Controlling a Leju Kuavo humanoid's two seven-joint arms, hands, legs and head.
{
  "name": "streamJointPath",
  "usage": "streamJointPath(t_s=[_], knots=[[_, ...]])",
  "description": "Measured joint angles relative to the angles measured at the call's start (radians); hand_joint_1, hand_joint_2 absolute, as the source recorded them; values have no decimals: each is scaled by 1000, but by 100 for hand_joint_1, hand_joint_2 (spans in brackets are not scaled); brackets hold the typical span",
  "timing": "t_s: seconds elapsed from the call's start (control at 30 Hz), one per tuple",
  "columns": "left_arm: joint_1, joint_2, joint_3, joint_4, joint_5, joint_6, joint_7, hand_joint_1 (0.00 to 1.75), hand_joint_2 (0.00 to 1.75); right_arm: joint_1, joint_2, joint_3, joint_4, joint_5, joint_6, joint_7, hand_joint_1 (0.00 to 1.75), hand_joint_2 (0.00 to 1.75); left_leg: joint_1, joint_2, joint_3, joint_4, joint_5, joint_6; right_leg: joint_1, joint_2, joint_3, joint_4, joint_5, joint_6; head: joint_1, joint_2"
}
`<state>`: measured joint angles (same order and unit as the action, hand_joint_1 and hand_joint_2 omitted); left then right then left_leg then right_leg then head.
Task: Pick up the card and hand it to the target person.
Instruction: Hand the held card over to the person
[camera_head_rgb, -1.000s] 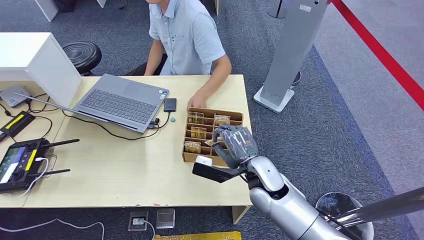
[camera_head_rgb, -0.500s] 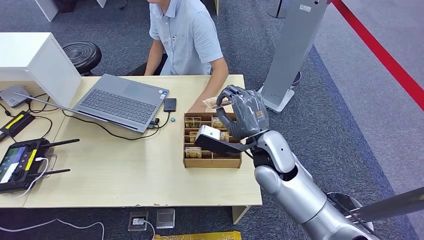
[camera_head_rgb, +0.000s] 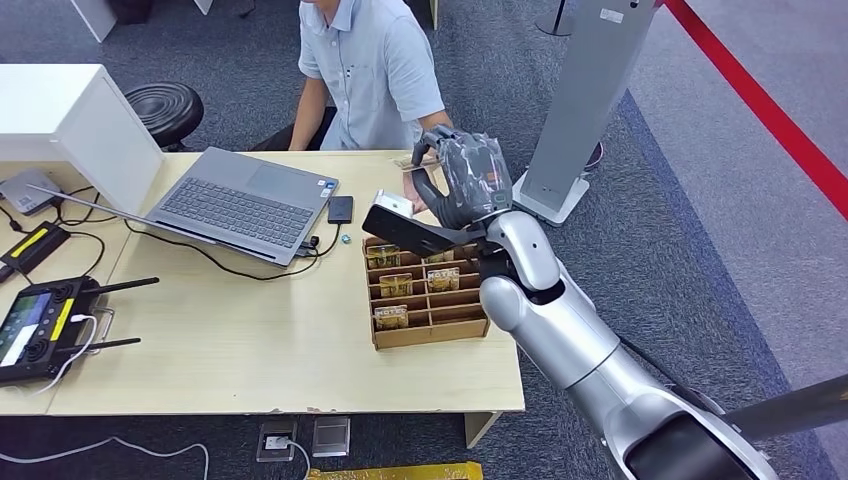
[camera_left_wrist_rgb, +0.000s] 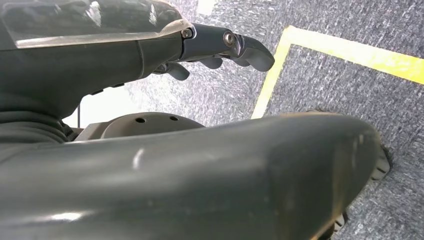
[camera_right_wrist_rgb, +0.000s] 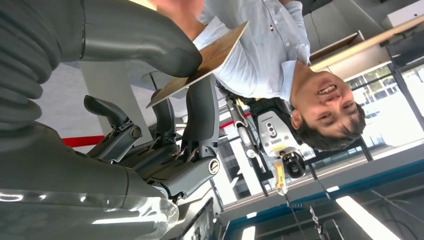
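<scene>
While pinching the card (camera_right_wrist_rgb: 200, 62) between thumb and finger, right hand (camera_head_rgb: 462, 180) offers it toward the seated person (camera_head_rgb: 370, 70); needs their grasp before letting go. Left hand (camera_left_wrist_rgb: 220, 47) hangs empty, fingers loosely apart.

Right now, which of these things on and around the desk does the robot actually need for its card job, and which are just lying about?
Part of the job:
- card, pinched in the right hand
- person at the desk
- card box

Just lying about:
- laptop
- remote controller
- stool
- left hand, hanging over the floor
</scene>
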<state>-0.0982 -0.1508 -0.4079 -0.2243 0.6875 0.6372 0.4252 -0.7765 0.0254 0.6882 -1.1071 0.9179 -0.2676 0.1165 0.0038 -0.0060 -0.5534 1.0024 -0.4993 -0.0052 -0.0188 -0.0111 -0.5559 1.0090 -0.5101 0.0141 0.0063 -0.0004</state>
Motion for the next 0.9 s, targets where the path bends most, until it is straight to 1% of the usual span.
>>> streamJointPath(t_s=[0.23,0.43,0.47,0.57,0.6,0.77,0.9], knots=[[0,-4,-27,-5,6,3,-9,0,0,-80,66,3,159,47,27,19,175,175,0,0,0,0,0,0,0,0,0,0,0,0,0,0],[0,-11,-44,-6,13,20,-5,0,0,-108,110,6,261,79,16,33,175,175,0,0,0,0,0,0,0,0,0,0,0,0,0,0],[0,-14,-47,-6,14,24,-4,0,0,-110,115,7,275,85,16,38,154,175,0,0,0,0,0,0,0,0,0,0,0,0,0,0],[0,-20,-53,-6,19,27,-3,0,0,-116,127,8,307,94,14,46,23,175,0,0,0,0,0,0,0,0,0,0,0,0,1,0],[0,-22,-54,-6,22,29,-3,0,0,-116,130,7,315,90,14,46,0,175,0,0,0,0,0,0,0,0,0,0,0,0,1,0],[0,-37,-59,-6,38,47,-6,0,0,-106,133,-7,313,11,21,11,0,175,0,0,1,0,0,0,0,0,-1,0,0,0,0,0],[1,-54,-59,-6,56,61,-25,0,0,-45,105,-33,215,-87,69,2,0,175,0,0,1,0,0,0,0,0,-1,-1,0,0,0,0]])
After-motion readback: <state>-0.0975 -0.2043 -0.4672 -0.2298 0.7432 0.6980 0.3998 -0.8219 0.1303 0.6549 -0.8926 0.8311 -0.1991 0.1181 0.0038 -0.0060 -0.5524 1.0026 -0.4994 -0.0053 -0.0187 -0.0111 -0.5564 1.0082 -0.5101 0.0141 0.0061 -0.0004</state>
